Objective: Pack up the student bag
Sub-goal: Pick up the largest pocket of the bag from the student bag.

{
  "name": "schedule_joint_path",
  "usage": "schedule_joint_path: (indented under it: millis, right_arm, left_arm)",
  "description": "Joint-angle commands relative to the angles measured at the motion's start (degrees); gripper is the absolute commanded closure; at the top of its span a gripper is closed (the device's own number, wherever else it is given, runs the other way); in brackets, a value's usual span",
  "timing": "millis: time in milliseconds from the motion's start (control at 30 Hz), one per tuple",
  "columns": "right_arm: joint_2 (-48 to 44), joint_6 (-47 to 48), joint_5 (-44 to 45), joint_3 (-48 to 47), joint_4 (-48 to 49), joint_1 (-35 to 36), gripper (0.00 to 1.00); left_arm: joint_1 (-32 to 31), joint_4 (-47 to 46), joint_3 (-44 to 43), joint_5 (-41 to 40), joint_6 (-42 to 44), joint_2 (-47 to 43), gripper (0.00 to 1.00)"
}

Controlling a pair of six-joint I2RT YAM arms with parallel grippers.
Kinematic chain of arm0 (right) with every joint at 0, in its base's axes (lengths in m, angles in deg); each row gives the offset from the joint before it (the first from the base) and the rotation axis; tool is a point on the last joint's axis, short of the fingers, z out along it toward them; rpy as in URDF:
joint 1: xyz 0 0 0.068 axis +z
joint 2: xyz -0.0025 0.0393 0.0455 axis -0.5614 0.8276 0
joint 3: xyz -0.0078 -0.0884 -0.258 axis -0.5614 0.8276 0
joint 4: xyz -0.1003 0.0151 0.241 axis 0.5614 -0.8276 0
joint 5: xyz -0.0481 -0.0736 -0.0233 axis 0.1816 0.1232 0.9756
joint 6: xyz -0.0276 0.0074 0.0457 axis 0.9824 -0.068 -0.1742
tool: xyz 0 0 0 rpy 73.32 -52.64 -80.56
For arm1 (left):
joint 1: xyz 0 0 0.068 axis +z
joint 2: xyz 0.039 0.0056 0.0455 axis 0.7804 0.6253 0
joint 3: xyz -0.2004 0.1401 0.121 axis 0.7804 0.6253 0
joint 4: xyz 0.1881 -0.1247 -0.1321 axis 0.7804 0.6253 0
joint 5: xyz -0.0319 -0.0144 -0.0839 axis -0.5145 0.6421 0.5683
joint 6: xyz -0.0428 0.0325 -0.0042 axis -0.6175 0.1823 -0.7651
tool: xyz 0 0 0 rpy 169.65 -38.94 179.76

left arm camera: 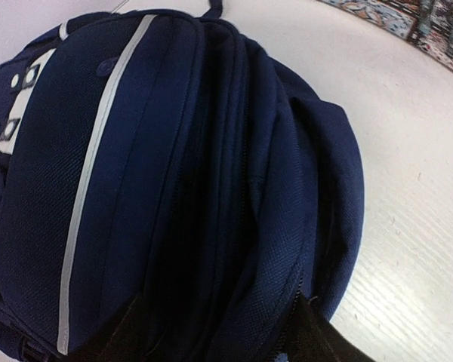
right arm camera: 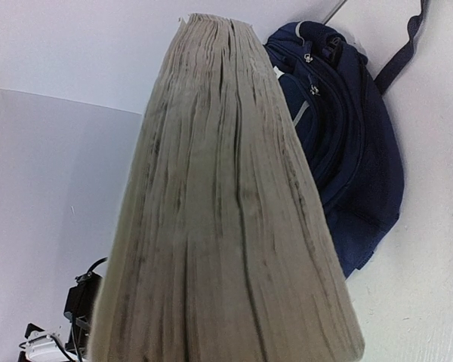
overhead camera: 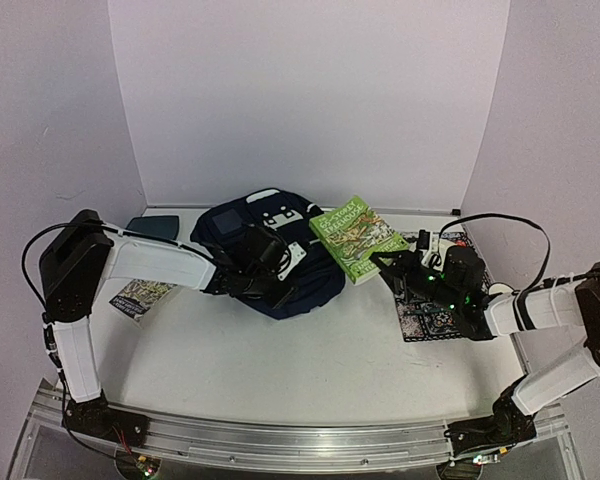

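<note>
Two arms share this: your right jaws are clamped on the book (overhead camera: 358,238), its long axis aimed left at the bag (overhead camera: 315,285), which lies mid-worktop (overhead camera: 310,370) just beside it. Your left jaws straddle the bag's zip fold; whether they grip it, you cannot tell.

Left arm (overhead camera: 150,262) and right arm (overhead camera: 540,305) show white shells, black joints, looping black cables.

top: high, rear, facing down | left wrist: close on student bag (left arm camera: 174,188) | right wrist: past book (right arm camera: 226,226) — same bag
</note>
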Motion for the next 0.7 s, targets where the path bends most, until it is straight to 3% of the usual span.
schedule_joint_path:
  millis: [0,133,267,433,667]
  right_arm:
    - [-2.91,1.24,-1.18,-0.71,16.41,-0.22,1.0]
    - [-3.22,1.22,-2.05,-0.64,15.04,-0.22,1.0]
    - [-3.91,1.29,-2.41,-0.16,13.88,-0.2,1.0]
    - [-6.83,1.04,-2.7,0.78,10.66,-0.15,1.0]
    - [-17.43,5.06,-2.03,1.33,-9.23,0.51,1.0]
  left_arm:
    - [-0.08,0.61,-3.92,-5.5,0.92,1.05,0.58]
    - [-0.04,1.08,-4.54,-6.49,-0.01,-1.04,0.81]
    - [-0.06,2.23,-5.04,-8.21,-0.31,-4.71,0.99]
    - [-0.04,3.35,-6.63,-14.34,1.35,-8.32,1.0]
    - [-0.04,4.26,-12.9,-20.7,3.92,-8.06,1.0]
